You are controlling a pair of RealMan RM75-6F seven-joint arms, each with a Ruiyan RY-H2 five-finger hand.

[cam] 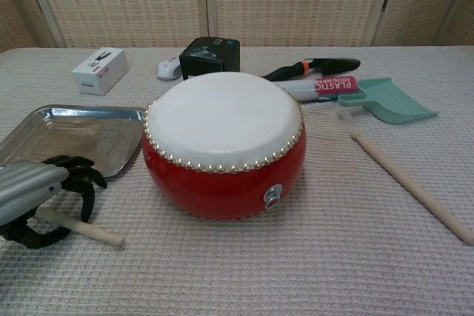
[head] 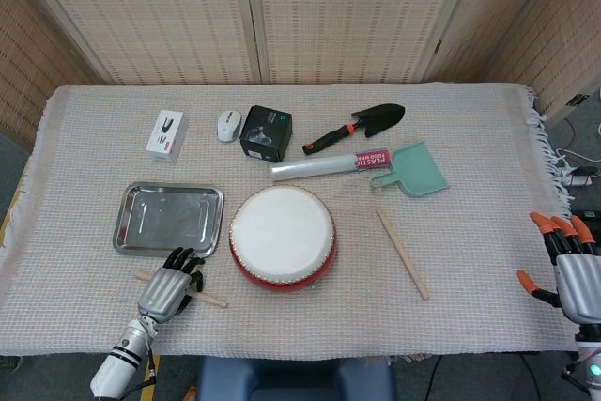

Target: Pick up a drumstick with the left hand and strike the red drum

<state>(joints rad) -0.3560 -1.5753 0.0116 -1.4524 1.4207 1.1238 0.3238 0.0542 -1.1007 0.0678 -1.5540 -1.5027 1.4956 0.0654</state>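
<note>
Drumstick (cam: 81, 228) lower left of frame, flat on cloth, under left hand (head: 169, 286); fingers (cam: 83, 180) curled over it, thumb beneath, grip looks loose; red drum (cam: 223, 146) centre, just right of hand; steel tray (head: 169, 217) above hand; second drumstick (head: 403, 254) right of drum; right hand (head: 566, 266) lower right edge, fingers spread, empty.
</note>
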